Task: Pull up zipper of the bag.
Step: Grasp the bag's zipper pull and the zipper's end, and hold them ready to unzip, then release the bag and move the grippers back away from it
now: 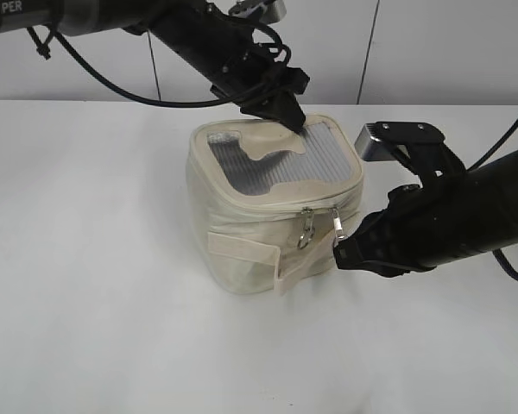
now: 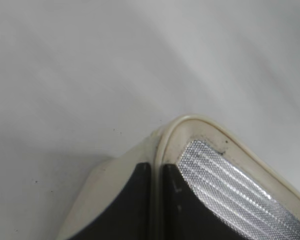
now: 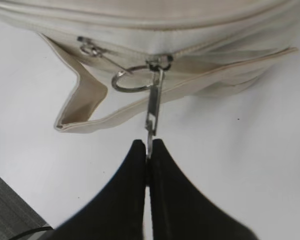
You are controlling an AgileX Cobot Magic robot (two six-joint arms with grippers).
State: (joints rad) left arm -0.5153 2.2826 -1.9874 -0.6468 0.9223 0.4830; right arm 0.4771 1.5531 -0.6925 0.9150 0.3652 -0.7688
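Our right gripper (image 3: 149, 150) is pinched shut on a zipper (image 1: 281, 203) pull just ahead of its tips; our closed left gripper (image 1: 291, 118) pinches the rim of the bag (image 1: 272, 216) top. We should drag steadily along the track, keeping the bag pinned.

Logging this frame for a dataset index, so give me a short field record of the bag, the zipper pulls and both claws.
bag: upright on white table
zipper: two metal pulls at the front
right pull: pinched by right claw
left pull: hanging free
left claw: closed on bag's top rim, gripping it
strap: loose at the front
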